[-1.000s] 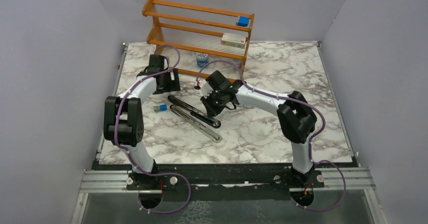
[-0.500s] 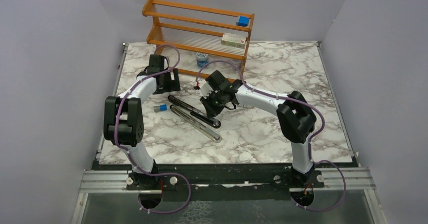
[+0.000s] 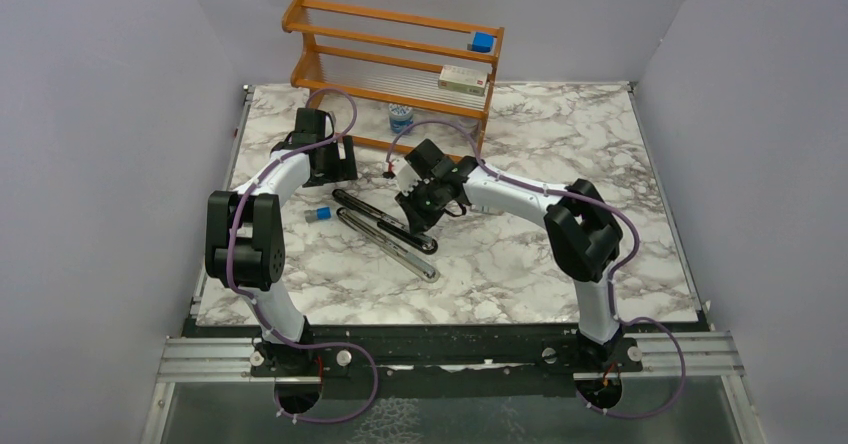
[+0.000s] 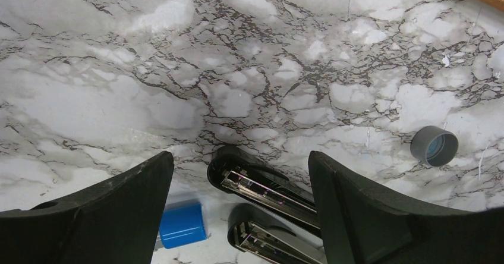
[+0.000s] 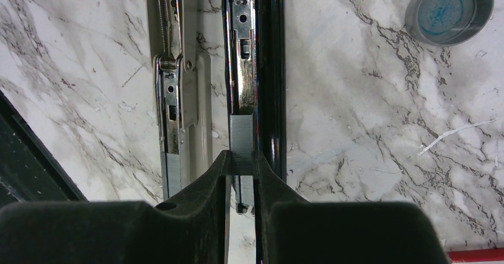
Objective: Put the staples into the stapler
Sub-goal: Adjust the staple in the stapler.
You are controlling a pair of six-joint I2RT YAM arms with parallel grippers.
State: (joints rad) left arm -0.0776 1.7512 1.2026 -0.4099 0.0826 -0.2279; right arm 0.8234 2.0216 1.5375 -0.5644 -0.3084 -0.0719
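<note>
Two staplers lie swung open on the marble table as two long bars. In the right wrist view the black bar with the silver channel (image 5: 270, 68) runs beside the pale metal bar (image 5: 178, 68). My right gripper (image 5: 241, 157) is shut on a grey strip of staples (image 5: 241, 136), held in line over the near end of the black bar's channel. I cannot tell whether the strip touches the channel. My left gripper (image 4: 239, 156) stands open just above the staplers' far rounded ends, holding nothing. From above, the right gripper (image 3: 415, 209) covers the strip.
A small blue-capped object (image 4: 181, 223) lies left of the staplers' ends. A grey cap (image 4: 434, 145) sits on the marble to the right. At the back stands a wooden rack (image 3: 330, 39) with a blue cube (image 3: 483, 41) and a small box (image 3: 463, 79).
The right arm's elbow has shifted slightly left, and its gripper stays over the black bar. The left arm has not moved.
</note>
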